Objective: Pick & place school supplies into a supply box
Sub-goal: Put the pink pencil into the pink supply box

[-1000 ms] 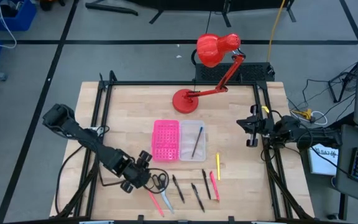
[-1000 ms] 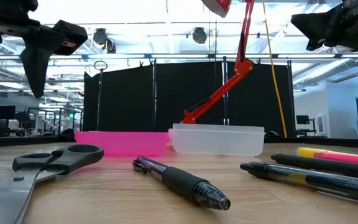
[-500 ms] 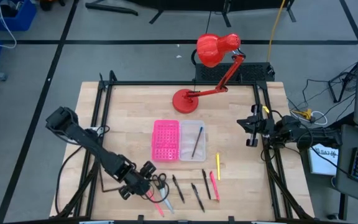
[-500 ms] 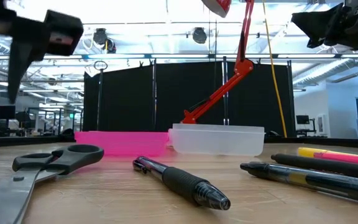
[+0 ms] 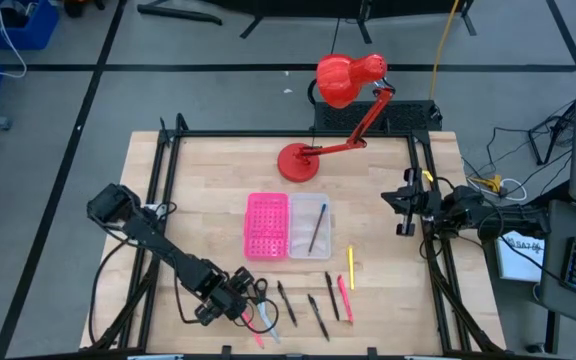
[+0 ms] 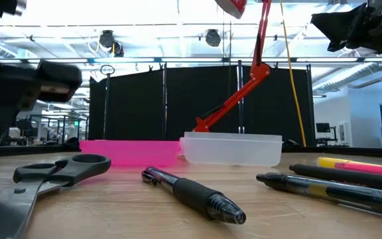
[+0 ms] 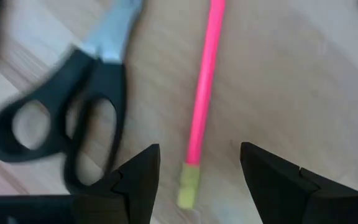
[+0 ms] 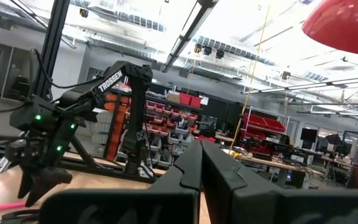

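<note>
Two fingers of left gripper (image 7: 194,171) spread wide, pink pencil (image 7: 202,93) between them, scissors (image 7: 67,118) just beside. Right gripper (image 8: 201,163) pressed closed, well apart.

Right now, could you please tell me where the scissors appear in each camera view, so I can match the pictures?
High view: the scissors lie near the table's front edge, left of the row of pens.
Low view: scissors at bottom left, lying flat.
Left wrist view: scissors at upper left, beside a pink pencil.
Right wrist view: dark handles just showing at the bottom left edge.
Shared landmark: the open left gripper, close beside the scissors.
</note>
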